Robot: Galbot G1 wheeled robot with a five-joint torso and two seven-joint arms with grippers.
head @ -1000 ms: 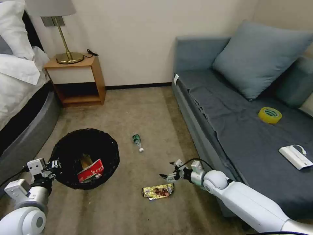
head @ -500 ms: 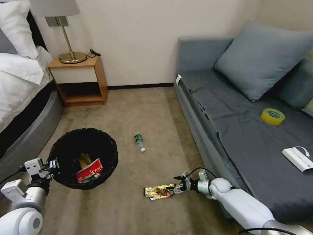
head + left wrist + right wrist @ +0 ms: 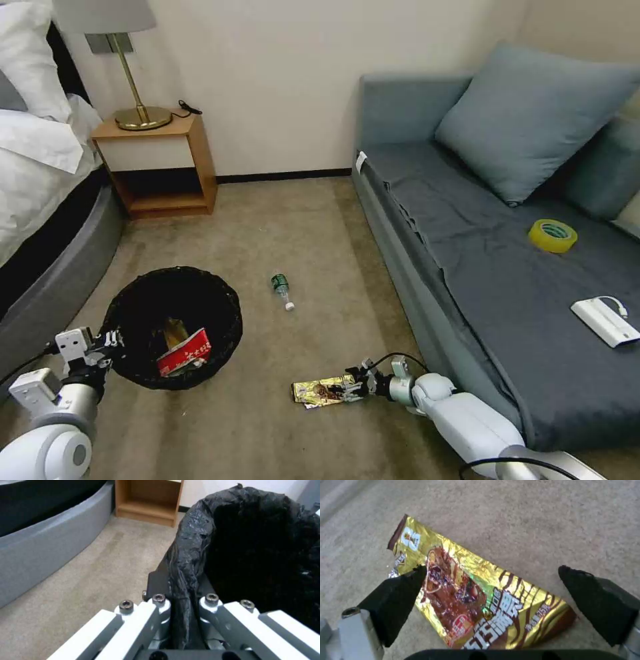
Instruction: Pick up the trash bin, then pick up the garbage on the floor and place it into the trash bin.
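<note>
The trash bin (image 3: pixel 225 301), lined with a crinkled black bag, sits low at my left. My left gripper (image 3: pixel 111 340) is shut on its near rim, and the left wrist view shows the gripper (image 3: pixel 182 600) pinching the bag's edge (image 3: pixel 186 562). Inside the bin lie a red-and-white packet (image 3: pixel 185 351) and a brown pouch (image 3: pixel 175 329). A shiny gold-brown wrapper (image 3: pixel 321 391) lies flat on the carpet. My right gripper (image 3: pixel 355 388) is down at its right end, open. In the right wrist view the gripper's (image 3: pixel 492 568) black fingers (image 3: pixel 398 600) straddle the wrapper (image 3: pixel 476 592). A small green-labelled bottle (image 3: pixel 281 289) lies farther out.
A grey sofa (image 3: pixel 467 267) runs along the right, close to my right arm, with a yellow tape roll (image 3: pixel 552 235) and a white box (image 3: pixel 603 321) on it. A wooden nightstand (image 3: pixel 160 167) stands at the back wall. The bed's curved base (image 3: pixel 53 280) borders the left.
My right gripper has dropped to the floor and moved up to the wrapper's right end. The left gripper has kept its hold on the bin rim. The camera shifted slightly.
</note>
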